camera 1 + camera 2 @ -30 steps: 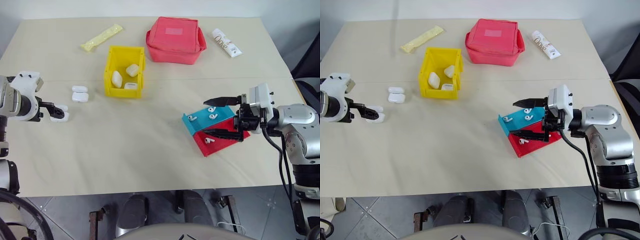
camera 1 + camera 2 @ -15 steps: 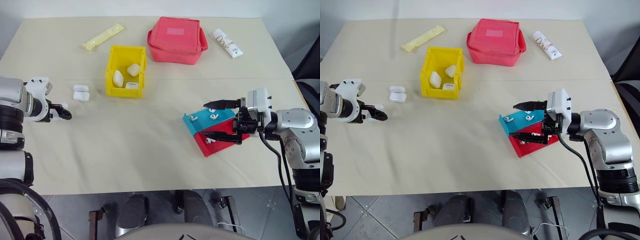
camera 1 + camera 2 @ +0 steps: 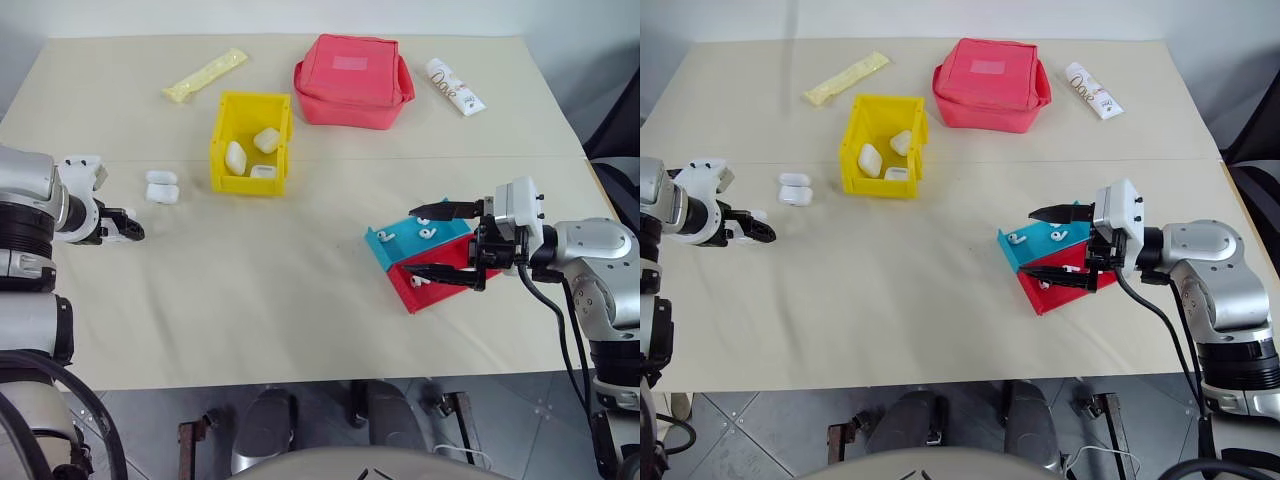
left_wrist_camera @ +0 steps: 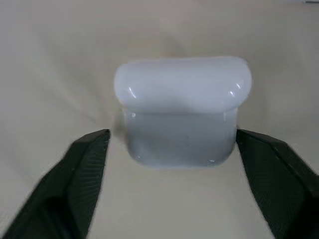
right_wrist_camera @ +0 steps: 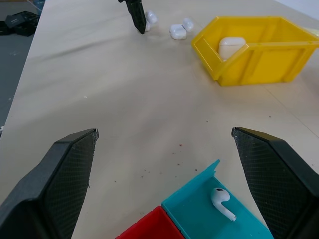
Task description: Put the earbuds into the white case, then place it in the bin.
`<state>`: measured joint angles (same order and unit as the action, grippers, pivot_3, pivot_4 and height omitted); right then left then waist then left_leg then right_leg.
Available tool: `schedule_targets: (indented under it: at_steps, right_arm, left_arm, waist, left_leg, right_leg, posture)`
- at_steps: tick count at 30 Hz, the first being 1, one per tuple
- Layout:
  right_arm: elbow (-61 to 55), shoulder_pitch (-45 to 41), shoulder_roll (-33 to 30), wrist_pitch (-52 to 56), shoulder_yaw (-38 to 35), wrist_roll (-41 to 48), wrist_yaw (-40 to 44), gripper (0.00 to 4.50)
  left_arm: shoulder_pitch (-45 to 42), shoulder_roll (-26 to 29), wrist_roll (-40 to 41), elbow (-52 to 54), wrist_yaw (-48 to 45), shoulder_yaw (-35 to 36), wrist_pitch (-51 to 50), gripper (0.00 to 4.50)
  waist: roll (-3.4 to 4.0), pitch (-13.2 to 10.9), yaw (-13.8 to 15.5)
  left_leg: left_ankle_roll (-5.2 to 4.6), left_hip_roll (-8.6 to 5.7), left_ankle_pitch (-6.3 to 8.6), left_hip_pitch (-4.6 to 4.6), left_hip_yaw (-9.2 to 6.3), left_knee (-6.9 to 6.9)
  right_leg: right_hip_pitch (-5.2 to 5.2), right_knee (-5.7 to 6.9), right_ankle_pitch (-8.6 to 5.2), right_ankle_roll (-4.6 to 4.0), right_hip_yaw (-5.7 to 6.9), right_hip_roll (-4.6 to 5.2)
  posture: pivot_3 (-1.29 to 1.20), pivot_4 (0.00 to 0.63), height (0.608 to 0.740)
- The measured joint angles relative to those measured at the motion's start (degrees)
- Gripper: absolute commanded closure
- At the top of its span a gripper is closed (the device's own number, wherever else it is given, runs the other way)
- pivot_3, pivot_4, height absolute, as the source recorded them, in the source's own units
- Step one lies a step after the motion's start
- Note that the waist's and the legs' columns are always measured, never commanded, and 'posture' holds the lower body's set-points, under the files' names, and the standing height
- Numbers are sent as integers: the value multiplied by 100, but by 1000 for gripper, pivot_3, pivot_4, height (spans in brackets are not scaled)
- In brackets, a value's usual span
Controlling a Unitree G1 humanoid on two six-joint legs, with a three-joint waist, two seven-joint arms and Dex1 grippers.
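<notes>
My left gripper [image 4: 169,149] brackets the white case [image 4: 182,109] at the table's left edge, fingers not visibly touching; next, pinch it. Right gripper [image 3: 440,243] hangs wide open over the earbuds [image 3: 424,229] (blue tray [image 3: 405,246]).

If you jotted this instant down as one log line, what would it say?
left gripper: fingers either side of white case, contact unclear | right gripper: open above blue tray with earbuds | bin: holds cases

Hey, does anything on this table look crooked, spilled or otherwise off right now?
Slightly. The blue tray and red tray sit skewed to the table's edges, with the blue one's edge against the red. Loose earbuds lie scattered in both. One white case sits apart, between the left gripper's fingers. Nothing looks spilled or broken.
</notes>
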<state>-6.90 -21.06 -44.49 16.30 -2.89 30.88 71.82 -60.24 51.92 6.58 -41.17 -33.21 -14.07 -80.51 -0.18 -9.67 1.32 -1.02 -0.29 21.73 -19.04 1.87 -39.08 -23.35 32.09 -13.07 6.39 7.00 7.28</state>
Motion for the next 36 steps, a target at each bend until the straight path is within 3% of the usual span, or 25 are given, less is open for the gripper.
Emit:
schedule_targets:
  at_steps: [2,7,11,14,19,25,32,36]
  right_arm:
    - [0,0,-11,0,0,-3,-7,0]
    - [-3,-5,-51,5,-4,-18,-30,0]
    - [-11,-20,-147,43,-95,-28,-133,0]
    - [-44,-48,-252,55,-216,-26,-149,0]
    - [-226,2,-413,170,-413,-12,-261,0]
    - [-796,564,-631,509,-861,70,-551,0]
    - [-1801,1784,-872,1210,-1679,103,-1187,0]
    - [-2246,2414,-904,1541,-2061,43,-1545,0]
  left_arm:
    - [-3,-13,-7,-8,3,10,-56,1759]
    - [54,-51,-38,16,114,214,-33,1761]
    - [884,-162,154,827,103,1083,1278,1761]
    - [1791,-230,522,2150,-421,1495,2427,1761]
    - [2568,-1210,1588,3473,-1804,2302,4878,1761]
    - [2586,-1808,2031,3332,-3531,2243,6932,1761]
    - [2797,-2341,2197,3152,-4573,1520,7270,1761]
    - [2852,-2953,2063,2864,-4663,1280,7881,1761]
  waist:
    - [2,1,-2]
    - [4,2,-5]
    - [0,-2,29]
    - [-10,0,26]
    - [-9,0,31]
    - [-4,2,19]
    - [-3,4,77]
    - [-6,4,146]
  left_leg:
    - [0,1,0,4,3,1]
    - [0,3,0,11,10,4]
    - [1,2,0,4,-12,-8]
    - [2,-7,2,-11,-46,-14]
    - [3,-4,2,-14,-54,-17]
    - [-1,3,0,-8,16,-14]
    - [-25,-2,2,-9,22,-15]
    - [-32,-1,3,-12,21,-20]
  right_leg:
    - [0,3,0,0,-4,0]
    - [-1,7,0,0,-13,1]
    - [-15,24,0,-1,-17,18]
    - [-16,15,3,-2,-21,33]
    - [-4,-4,10,-4,-13,29]
    - [-5,-4,11,-3,6,12]
    - [0,-9,17,6,-3,18]
    - [0,-17,28,7,-10,17]
  posture:
    - [0,150,740]
    - [0,150,740]
    - [0,150,740]
    - [0,150,740]
    - [0,150,740]
    - [0,150,740]
    - [0,150,740]
    - [0,150,740]
